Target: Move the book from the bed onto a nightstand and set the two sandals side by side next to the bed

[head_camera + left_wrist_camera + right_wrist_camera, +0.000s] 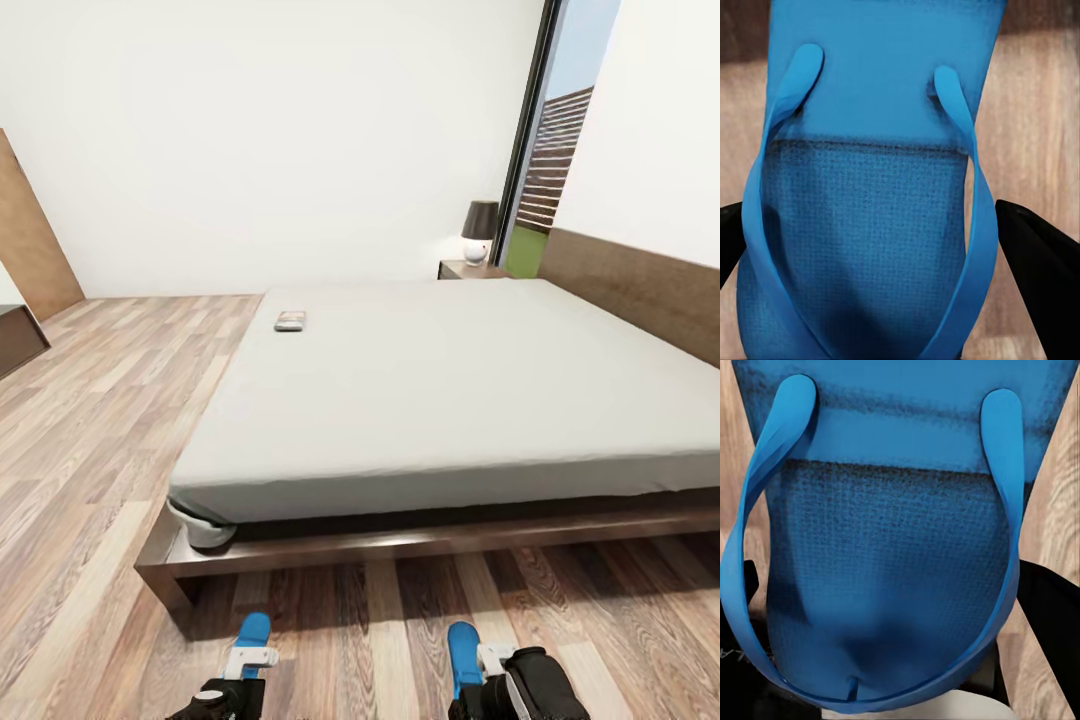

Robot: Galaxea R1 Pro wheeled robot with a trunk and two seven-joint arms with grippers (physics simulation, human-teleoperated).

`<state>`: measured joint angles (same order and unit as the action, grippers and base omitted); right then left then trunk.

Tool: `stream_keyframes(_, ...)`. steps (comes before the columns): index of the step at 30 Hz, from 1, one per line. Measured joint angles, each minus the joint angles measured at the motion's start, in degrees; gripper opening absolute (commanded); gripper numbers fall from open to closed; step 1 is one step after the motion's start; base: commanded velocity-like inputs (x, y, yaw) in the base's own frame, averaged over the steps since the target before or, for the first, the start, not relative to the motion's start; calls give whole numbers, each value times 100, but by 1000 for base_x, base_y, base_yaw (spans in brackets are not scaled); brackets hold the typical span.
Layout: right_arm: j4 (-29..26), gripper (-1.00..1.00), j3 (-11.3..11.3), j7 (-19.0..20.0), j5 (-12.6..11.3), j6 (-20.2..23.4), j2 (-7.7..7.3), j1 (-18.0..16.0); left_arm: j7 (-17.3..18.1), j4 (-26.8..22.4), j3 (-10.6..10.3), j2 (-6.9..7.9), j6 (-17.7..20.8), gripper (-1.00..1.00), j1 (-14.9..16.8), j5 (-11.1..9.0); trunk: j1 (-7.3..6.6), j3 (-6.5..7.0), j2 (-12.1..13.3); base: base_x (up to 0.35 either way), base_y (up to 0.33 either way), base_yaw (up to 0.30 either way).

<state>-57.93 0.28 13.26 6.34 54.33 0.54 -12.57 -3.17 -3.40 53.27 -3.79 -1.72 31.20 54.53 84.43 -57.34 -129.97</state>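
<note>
Wood-plank floor [90, 450] runs beside the bed [430, 400], where the book [290, 320] lies. Both arms reach low: the left end effector [240, 672] pinches one sandal [870, 210], the right end effector [478, 672] the other sandal [892, 562].

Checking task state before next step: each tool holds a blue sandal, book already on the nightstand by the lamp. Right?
Not quite. In the head view the book lies on the bed, not on the nightstand. Each tool, left and right, does carry a blue sandal.
</note>
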Motion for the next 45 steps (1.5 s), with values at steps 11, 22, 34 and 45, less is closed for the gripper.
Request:
stream_keyframes(11, -888, -100, 55, -32, 14, 543, -48, -30, 52, 20, 1, 12, 259, -100, 246, -6, 242, -197, -441, 0, 0, 0)
stream_keyframes(22, -1223, -100, 59, -27, -7, 547, -214, -13, 52, 27, -5, 14, 262, -100, 247, 3, 483, -395, -882, 0, 0, 0)
stream_keyframes(34, -1466, -100, 84, -21, -30, 547, -217, -9, 40, -3, -3, 25, 267, -100, 360, -6, 728, -614, -1326, 0, 0, 0)
stream_keyframes(45, -1482, -100, 94, -21, -23, 547, -217, -15, 50, -7, 2, 58, 219, -100, 446, -16, 757, -859, -1341, 0, 0, 0)
